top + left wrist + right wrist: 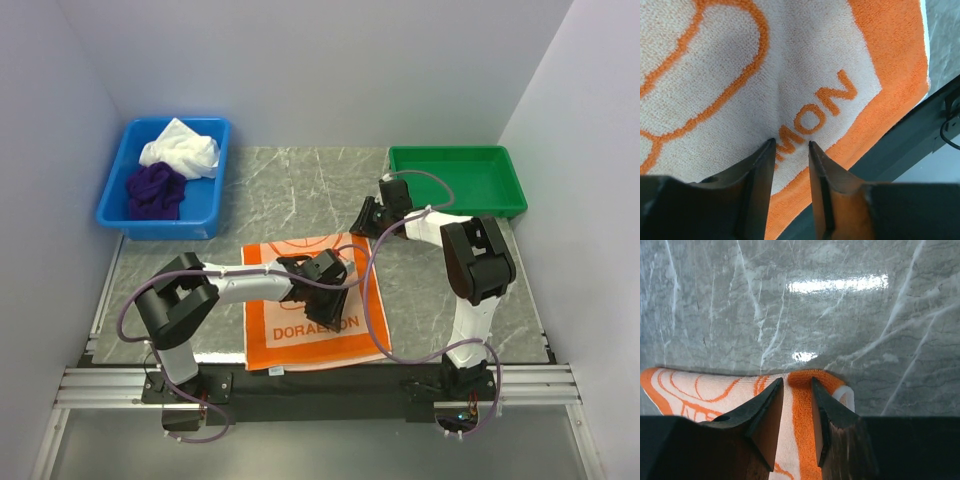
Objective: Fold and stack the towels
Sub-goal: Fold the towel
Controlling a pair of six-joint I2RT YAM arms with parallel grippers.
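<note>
While our left fingers (757, 175) are parted over the orange towel (290, 352) mid-cloth, we are apparently gripping its upper-right corner with right fingers (765, 415).

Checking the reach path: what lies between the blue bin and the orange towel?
Only bare grey marble tabletop separates the blue bin from the orange towel, seen in the top view.

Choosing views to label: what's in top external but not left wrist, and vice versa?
Only top external: blue plastic bin holding a crumpled white cloth towel and a dark purple cloth towel, green plastic tray, right gripper.
Only left wrist: a crease running up from between the fingers.
Both: orange cloth towel with white Doraemon print, left gripper.
</note>
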